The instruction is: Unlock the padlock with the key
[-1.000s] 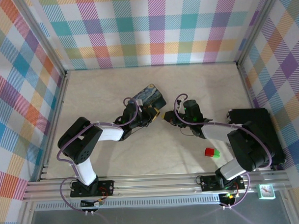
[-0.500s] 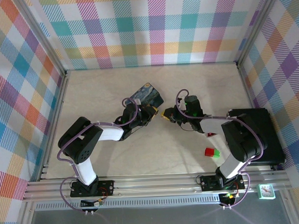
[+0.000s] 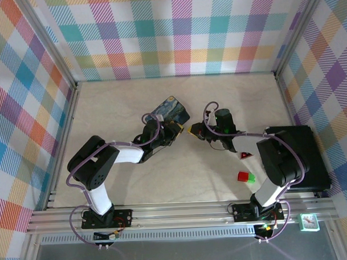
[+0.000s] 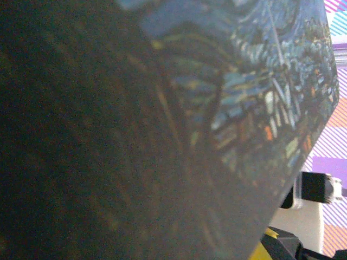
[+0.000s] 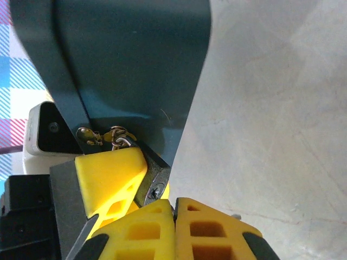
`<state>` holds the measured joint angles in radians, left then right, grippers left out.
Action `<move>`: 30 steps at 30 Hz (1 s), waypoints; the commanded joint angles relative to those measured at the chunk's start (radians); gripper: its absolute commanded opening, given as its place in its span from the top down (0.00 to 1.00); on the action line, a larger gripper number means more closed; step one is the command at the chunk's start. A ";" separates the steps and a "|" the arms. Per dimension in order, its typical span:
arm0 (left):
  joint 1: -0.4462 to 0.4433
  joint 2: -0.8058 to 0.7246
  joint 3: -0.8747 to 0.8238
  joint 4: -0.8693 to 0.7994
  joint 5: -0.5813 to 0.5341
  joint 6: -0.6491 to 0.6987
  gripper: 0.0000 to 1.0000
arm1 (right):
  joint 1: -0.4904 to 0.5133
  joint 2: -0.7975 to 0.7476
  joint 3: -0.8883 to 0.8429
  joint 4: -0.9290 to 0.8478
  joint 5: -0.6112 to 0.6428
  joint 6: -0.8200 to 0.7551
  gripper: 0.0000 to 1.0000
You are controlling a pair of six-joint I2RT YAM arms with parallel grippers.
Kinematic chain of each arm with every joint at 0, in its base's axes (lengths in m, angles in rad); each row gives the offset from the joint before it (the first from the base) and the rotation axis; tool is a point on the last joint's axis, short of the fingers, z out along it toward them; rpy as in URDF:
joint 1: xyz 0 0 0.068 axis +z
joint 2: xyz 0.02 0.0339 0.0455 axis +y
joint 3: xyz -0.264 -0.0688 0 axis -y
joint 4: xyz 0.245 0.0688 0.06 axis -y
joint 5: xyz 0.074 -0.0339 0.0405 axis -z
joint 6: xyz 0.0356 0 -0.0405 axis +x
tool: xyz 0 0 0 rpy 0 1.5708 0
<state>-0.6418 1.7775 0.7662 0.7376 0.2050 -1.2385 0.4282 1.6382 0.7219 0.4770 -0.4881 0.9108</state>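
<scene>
The left arm (image 3: pixel 98 167), white-shelled with a lilac cable looped along it, reaches across the pale, matt counter (image 3: pixel 164 181) to a flat rectangular tin (image 3: pixel 171 110) painted in swirling blues. The left wrist view takes in the tin's lid as a close blur of dark blue and ochre strokes.

The left pincer (image 3: pixel 172 129) sits at the tin's near edge. In the right wrist view, one of its ribbed, wedge-shaped yellow fingers (image 5: pixel 111 173) lies against the padlock (image 5: pixel 154 172), a small black slab just under the tin's smooth grey-blue wall. Thin metal rings (image 5: pixel 116 135) glint where the lock meets the tin. The other finger is hidden, so I cannot tell whether this pincer grips the lock.

Just right of the padlock is the right pincer (image 5: pixel 174 208). Its two blocky yellow pads are pressed flat together, closed. Whether the key lies between them I cannot tell.

Further right, a red block (image 3: pixel 242 176) and a green block (image 3: pixel 251 177) touch on the counter. Beyond them lies a large black case (image 3: pixel 300 154) with rounded corners.
</scene>
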 commanded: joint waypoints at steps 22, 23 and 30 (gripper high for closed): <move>-0.058 0.054 0.095 0.236 0.176 -0.164 1.00 | 0.145 -0.097 -0.071 0.146 0.278 -0.332 1.00; -0.058 0.053 0.094 0.238 0.173 -0.165 1.00 | 0.151 -0.098 -0.078 0.194 0.284 -0.333 1.00; -0.058 0.056 0.114 0.202 0.176 -0.141 1.00 | 0.182 -0.109 -0.133 0.289 0.323 -0.290 1.00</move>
<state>-0.6415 1.8339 0.8165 0.8246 0.2077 -1.3457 0.5476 1.5379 0.6010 0.6605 -0.1028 0.6201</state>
